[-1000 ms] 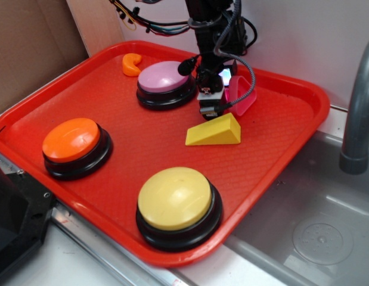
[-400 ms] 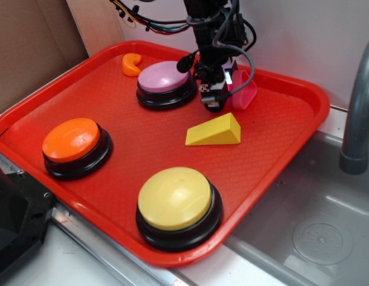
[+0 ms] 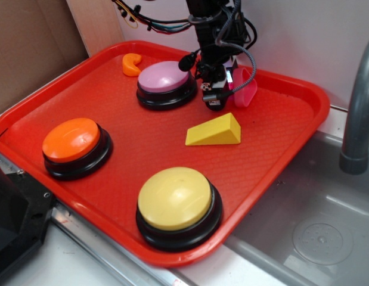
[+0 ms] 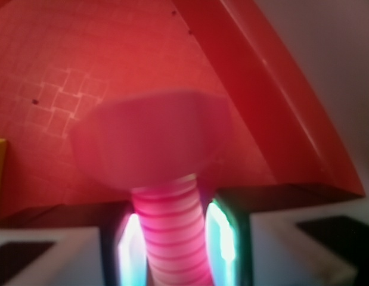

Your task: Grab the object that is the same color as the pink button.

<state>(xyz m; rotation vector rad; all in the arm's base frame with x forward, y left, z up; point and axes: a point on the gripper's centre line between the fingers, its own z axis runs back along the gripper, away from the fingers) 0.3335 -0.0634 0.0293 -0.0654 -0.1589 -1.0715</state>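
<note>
The pink toy bolt (image 4: 172, 238) is clamped by its ribbed shaft between the closed fingers of the gripper (image 3: 223, 89), head outward, and is held above the red tray (image 3: 279, 149), just beside the pink button (image 3: 164, 77).

Bright pink toy bolt (image 4: 172, 173), ribbed shaft between the jaws, lilac-pink domed button (image 3: 165, 83) on black base nearby
</note>
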